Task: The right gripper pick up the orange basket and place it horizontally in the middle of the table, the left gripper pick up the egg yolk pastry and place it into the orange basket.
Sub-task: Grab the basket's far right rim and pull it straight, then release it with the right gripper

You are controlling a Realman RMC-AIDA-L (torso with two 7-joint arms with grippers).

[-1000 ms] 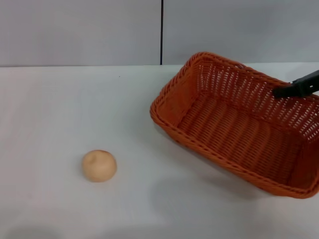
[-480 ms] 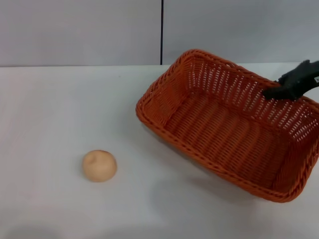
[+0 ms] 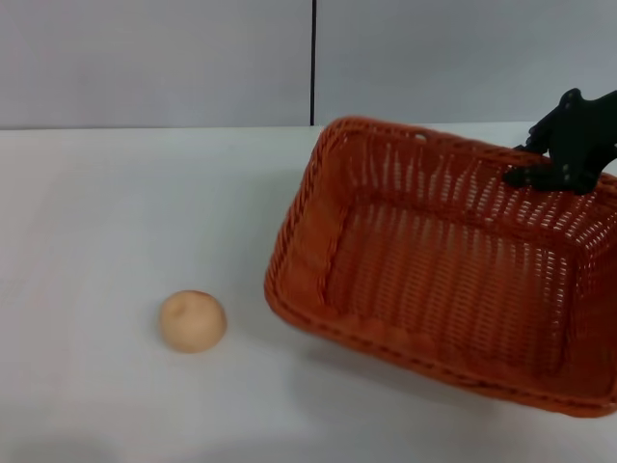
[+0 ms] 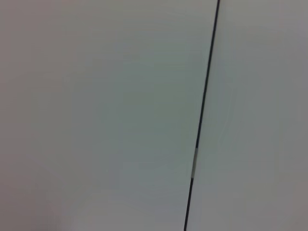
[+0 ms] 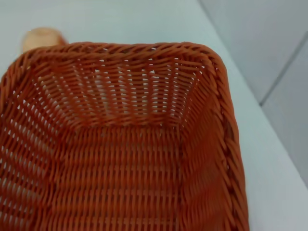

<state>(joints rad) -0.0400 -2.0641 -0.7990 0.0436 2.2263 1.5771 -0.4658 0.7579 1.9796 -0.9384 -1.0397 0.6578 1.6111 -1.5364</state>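
At the far right of the bench, the right gripper is pinching the far rim of the basket, its black fingers pressed together over the braided edge. From that hold the basket hangs tilted, its open side tipped toward the camera and its long sides running at a slant rather than straight across. Its lower near edge looks to be touching or just above the white surface; the head view does not settle which. Inside, the right wrist view shows only bare orange weave, so the basket is empty, and a sliver of the pastry shows beyond its far corner.

Outward to the left, the pastry sits alone on the bench, near the basket's left corner but clear of it, untouched.

The left gripper is in none of the views, so its fingers cannot be judged; its wrist camera sees only a pale wall with a dark seam, which suggests that arm, now moving, is pointed away from the work.

As for progress, I judge the first half to be underway: the basket is grasped but still off to the right, tilted, not yet level and centred. Setting it down and letting go remain, and the whole pastry step has not begun.
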